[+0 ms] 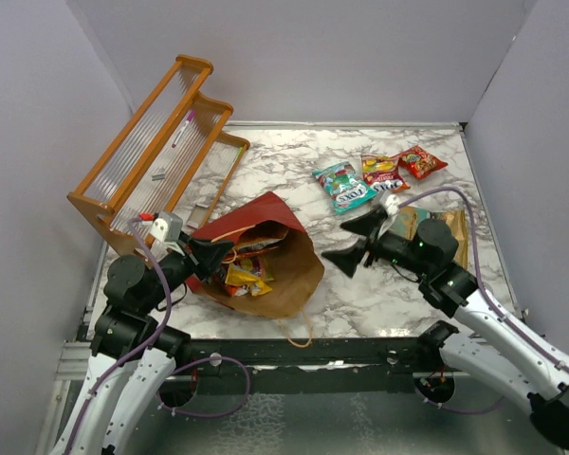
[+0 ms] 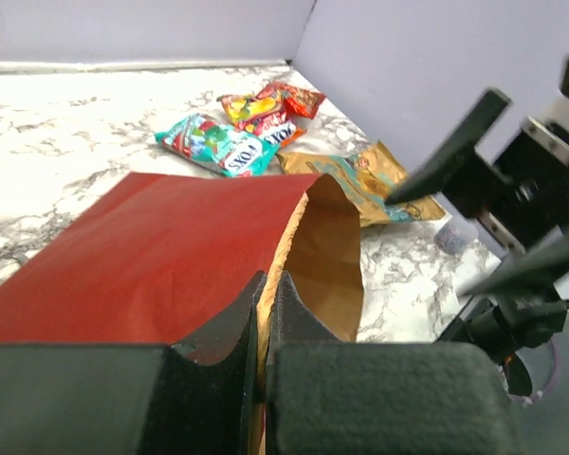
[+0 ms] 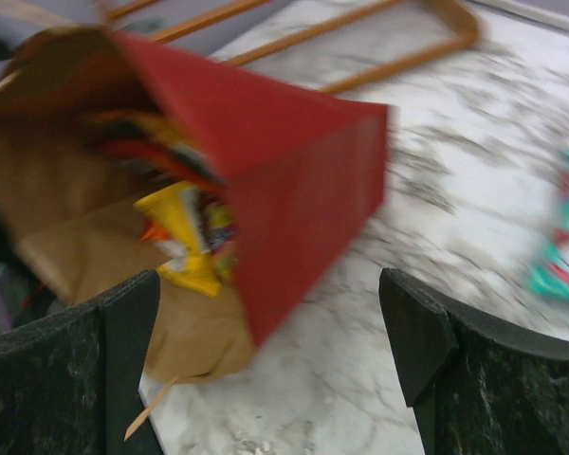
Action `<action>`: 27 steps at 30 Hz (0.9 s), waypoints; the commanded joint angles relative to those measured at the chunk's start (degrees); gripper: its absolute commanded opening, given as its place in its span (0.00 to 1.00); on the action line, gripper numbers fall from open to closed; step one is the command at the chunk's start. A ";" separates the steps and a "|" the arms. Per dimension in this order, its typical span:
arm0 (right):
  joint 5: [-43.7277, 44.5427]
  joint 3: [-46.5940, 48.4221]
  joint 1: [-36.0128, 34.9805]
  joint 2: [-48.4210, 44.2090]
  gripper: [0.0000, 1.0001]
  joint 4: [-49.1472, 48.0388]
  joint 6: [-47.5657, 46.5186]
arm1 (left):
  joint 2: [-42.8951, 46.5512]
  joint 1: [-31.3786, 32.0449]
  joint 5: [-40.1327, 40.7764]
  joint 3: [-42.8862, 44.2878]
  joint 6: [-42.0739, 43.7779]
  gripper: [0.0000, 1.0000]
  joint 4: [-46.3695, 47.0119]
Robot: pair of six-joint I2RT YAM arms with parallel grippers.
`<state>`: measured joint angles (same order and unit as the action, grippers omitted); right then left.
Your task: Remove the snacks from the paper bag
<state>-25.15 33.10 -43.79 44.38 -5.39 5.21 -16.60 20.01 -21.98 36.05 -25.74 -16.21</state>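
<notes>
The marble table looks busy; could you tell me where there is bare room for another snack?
Bare marble lies far middle, between the wooden rack and the teal packet, and near, between the paper bag and the right arm. Far right is crowded: packets and the gold chip bag.

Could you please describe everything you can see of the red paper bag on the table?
The paper bag lies on its side on the marble table, red outside, brown kraft inside, creased, its mouth gaping toward the near edge. A thin twine handle trails from the near rim. A yellow packet and other bright ones sit inside. The left claw is shut on the mouth's edge; nothing else grips it.
</notes>
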 commanded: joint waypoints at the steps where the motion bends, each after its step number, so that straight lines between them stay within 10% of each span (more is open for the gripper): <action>1: -0.65 2.01 -12.36 5.67 0.93 -2.74 -20.43 | 2.36 -0.12 4.50 0.34 0.99 0.00 -0.20; 7: -4.53 7.71 -16.79 13.51 0.60 1.92 -34.47 | 1.85 -0.08 2.88 -0.06 0.74 0.00 0.67; 13: 9.48 8.00 -20.20 20.81 0.38 -7.83 -36.17 | -0.54 -0.32 1.50 0.07 0.91 0.00 0.83; 27: 33.43 20.12 -24.46 38.54 0.33 -9.01 -41.24 | -0.31 -0.86 1.33 0.23 0.97 0.00 0.56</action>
<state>0.03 48.88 -68.12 79.64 -13.43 -33.87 -17.21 19.70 -20.36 36.05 -25.74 -15.88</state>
